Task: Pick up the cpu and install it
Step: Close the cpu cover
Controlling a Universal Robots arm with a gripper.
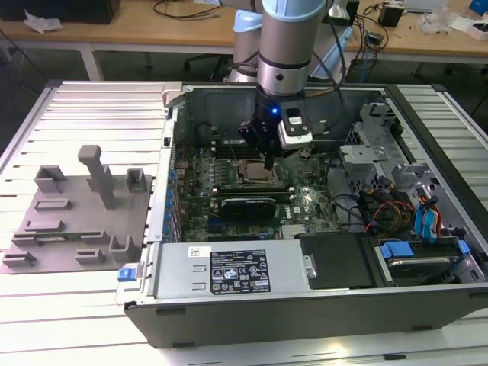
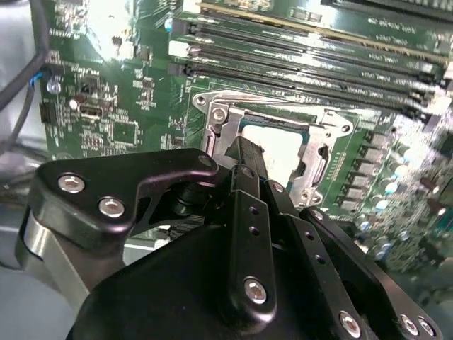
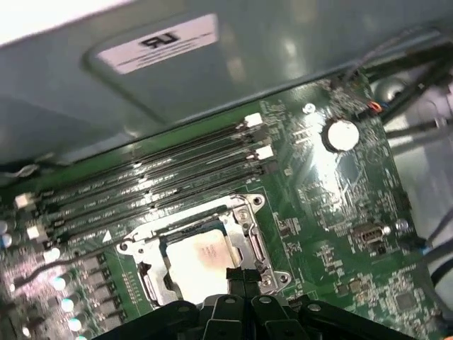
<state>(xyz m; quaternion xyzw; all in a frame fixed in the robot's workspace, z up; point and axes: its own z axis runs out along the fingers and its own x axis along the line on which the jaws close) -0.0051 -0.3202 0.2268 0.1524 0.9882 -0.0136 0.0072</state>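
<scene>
Slatted worktop [image 1: 99,107], open computer case [image 1: 267,320] | cpu [image 3: 202,256] lying in socket [image 3: 249,228], mid-case | gripper [image 3: 239,278] fingers together, empty, above socket's edge | we fear a low pass scrapes cpu.

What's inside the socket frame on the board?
The cpu lies inside the socket frame, pale top showing. The gripper covers one edge; whatever is under the cpu is hidden.

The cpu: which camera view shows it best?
The first wrist view: the cpu lies in its socket, most of its pale top open to sight. In the second wrist view the gripper covers part of it. In the exterior view it is a small square under the arm.
</scene>
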